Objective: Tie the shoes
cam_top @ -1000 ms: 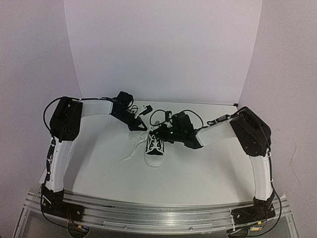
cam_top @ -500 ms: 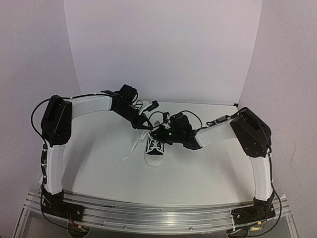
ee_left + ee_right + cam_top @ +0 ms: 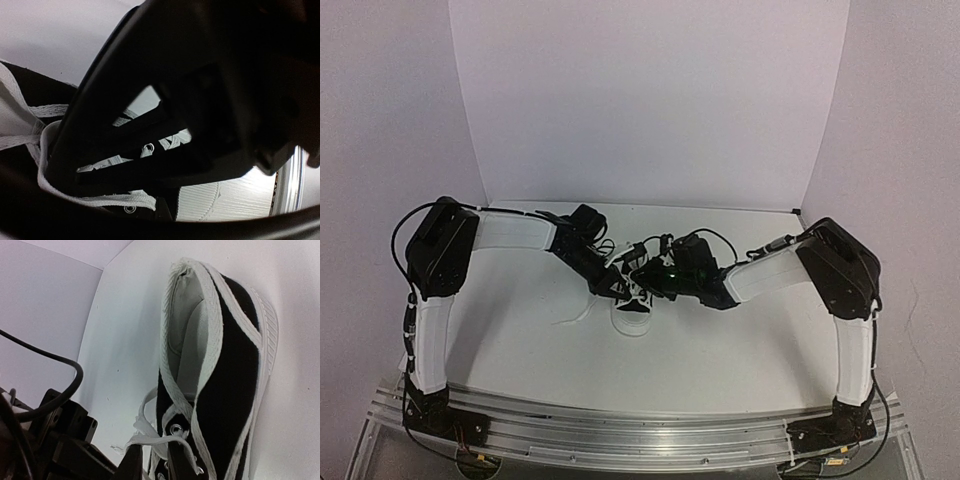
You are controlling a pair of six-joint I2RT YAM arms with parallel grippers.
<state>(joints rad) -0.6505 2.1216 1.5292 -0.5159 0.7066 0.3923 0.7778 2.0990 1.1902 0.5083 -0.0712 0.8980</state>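
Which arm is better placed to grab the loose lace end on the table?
Left, probably. The loose lace trails from the sneaker toward the robot's left, close to the left gripper; the right gripper sits on the sneaker's other side.

White tabletop (image 3: 720, 350) evenly lit, tall white backdrop panel (image 3: 650, 100) rising behind it, pale lilac walls (image 3: 380, 100) on both sides, aluminium rail (image 3: 640, 435) along the near edge

We count one shoe (image 3: 632, 318) on one table (image 3: 740, 340). We count two arms, the left arm (image 3: 510, 232) and the right arm (image 3: 770, 272), and each carries one pincer, the left pincer (image 3: 615, 283) and the right pincer (image 3: 645, 272), which makes two pincers.
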